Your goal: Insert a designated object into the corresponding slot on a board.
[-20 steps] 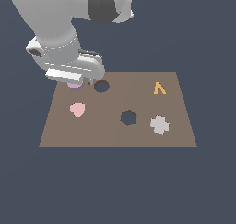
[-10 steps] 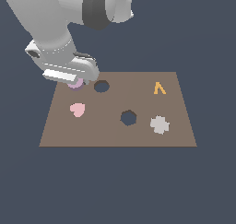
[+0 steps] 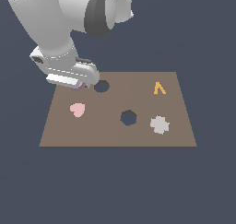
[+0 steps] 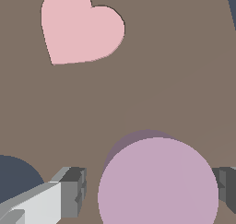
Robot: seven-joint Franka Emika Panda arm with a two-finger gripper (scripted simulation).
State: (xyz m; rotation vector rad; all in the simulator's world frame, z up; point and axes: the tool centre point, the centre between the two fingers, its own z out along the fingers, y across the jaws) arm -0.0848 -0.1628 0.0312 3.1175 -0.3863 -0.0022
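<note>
The pale lilac disc (image 4: 159, 186) lies on the brown board (image 3: 110, 135), near its far corner on the exterior view's left. In the exterior view only a sliver of it (image 3: 83, 85) shows under the hand. My gripper (image 3: 81, 83) is low over the disc, with its fingers (image 4: 73, 193) on either side. The jaws stand open, with a small gap showing on one side. The round dark slot (image 3: 101, 85) is just beside the gripper, toward the exterior view's right. Its edge shows in the wrist view (image 4: 16, 177).
A pink heart piece (image 3: 77, 109) lies nearer the front of the board, and it also shows in the wrist view (image 4: 80, 27). A dark hexagonal hole (image 3: 128, 118), a grey cross piece (image 3: 160, 124) and a small orange piece (image 3: 159, 88) are further toward the exterior view's right.
The arm has sunk slightly toward the board over the disc. The disc and other pieces have not moved.
</note>
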